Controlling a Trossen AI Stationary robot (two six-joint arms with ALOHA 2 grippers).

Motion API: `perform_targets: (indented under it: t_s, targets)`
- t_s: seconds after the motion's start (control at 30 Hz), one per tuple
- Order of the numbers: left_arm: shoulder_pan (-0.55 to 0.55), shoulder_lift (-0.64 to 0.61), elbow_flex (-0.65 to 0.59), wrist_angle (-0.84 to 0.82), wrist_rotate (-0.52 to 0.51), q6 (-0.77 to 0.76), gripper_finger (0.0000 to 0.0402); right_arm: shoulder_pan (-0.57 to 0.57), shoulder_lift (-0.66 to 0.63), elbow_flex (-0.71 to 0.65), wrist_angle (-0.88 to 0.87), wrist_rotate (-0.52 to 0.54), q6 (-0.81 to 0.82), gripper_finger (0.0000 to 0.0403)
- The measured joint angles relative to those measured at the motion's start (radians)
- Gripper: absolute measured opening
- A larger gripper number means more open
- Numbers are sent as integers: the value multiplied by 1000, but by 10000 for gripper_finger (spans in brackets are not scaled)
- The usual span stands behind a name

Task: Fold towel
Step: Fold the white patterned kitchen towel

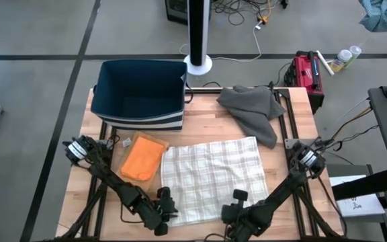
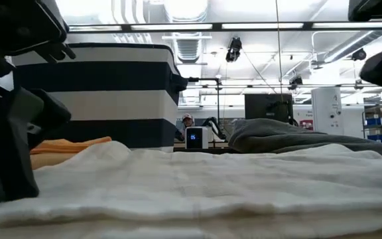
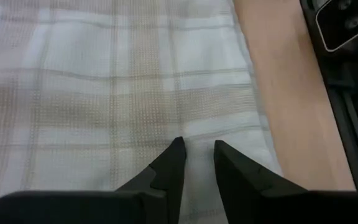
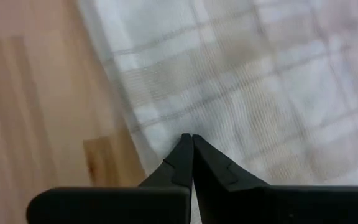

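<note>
A white towel with faint beige checks [image 1: 213, 178] lies spread flat on the wooden table [image 1: 294, 131]. My left gripper [image 1: 165, 202] stands over the towel's near left corner. In the left wrist view its fingers [image 3: 199, 148] are a little apart, and flat towel [image 3: 135, 93] shows in the gap. My right gripper [image 1: 239, 199] is over the towel's near edge, right of the middle. In the right wrist view [image 4: 192, 138] its fingertips are shut together, just inside that edge [image 4: 135, 124]. My left gripper slants down at the towel close to its near edge [image 3: 263, 134]. I cannot tell whether its tips touch the cloth. My right gripper slants steeply down at the towel just inside its near edge [image 4: 148, 143]. I cannot tell whether its shut tips touch it.
A folded orange cloth [image 1: 142, 158] lies just left of the towel. A navy bin with a striped base [image 1: 140, 94] stands at the far left. A crumpled grey cloth [image 1: 254, 111] lies at the far right. Bare wood shows to the right of the towel.
</note>
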Motion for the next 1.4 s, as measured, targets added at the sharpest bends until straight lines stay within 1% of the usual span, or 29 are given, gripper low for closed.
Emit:
perform_targets:
  t_s: [0.07, 0.13, 0.23, 0.33, 0.4, 0.5, 0.57, 0.63, 0.7, 0.77, 0.8, 0.93, 1.03, 1.07, 1.13, 1.23, 1.27, 1.33, 1.4]
  targets:
    - [-6, -14, 0, -41, 4, -7, 82, -3, -6, -17, 9, -20, 33, 0]
    - [-7, -36, -1, -86, 4, -9, 82, -3, -11, -20, 11, -16, 48, 0]
    - [-7, -67, -7, -127, -14, 3, 82, 10, -25, -3, -10, -21, 25, 0]
    - [-3, -90, -3, -135, -23, 29, 82, 38, -76, 8, -35, 6, 8, 0]
    - [-3, -93, 18, -123, -40, 50, 82, 52, -111, 2, -64, 38, 45, 0]
    - [-3, -85, 42, -105, -56, 80, 82, 58, -126, -30, -125, 92, 131, 0]
    - [-3, -65, 51, -94, -59, 91, 82, 60, -127, -61, -117, 100, 180, 0]
    - [-3, -46, 52, -85, -59, 91, 82, 60, -124, -101, -111, 73, 215, 0]
    - [-3, -21, 52, -51, -54, 82, 82, 61, -107, -142, -82, 12, 246, 0]
    - [-3, -1, 50, -46, -31, 62, 82, 61, -107, -169, -72, -40, 254, 0]
    - [-2, 6, 52, -36, -2, 49, 82, 66, -111, -177, -74, -66, 260, 0]
    - [0, 12, 64, -25, 75, 9, 82, 91, -132, -189, -82, -78, 329, 0]
    - [-7, 1, 88, -71, 110, 43, 82, 109, -163, -162, -85, -115, 320, 0]
    - [-10, -10, 97, -98, 126, 63, 82, 115, -182, -153, -92, -97, 309, 0]
    - [-13, -24, 125, -138, 122, 107, 82, 124, -217, -138, -82, -4, 303, 0]
    - [0, -53, 160, -163, 24, 197, 82, 109, -249, -144, -92, 207, 302, 0]
    - [3, -54, 169, -160, -16, 225, 82, 97, -250, -150, -94, 257, 292, 0]
    - [17, -55, 175, -164, -81, 268, 82, 59, -253, -164, -92, 315, 249, 0]
    - [36, -55, 175, -165, -114, 286, 82, 0, -253, -185, -90, 338, 195, 0]
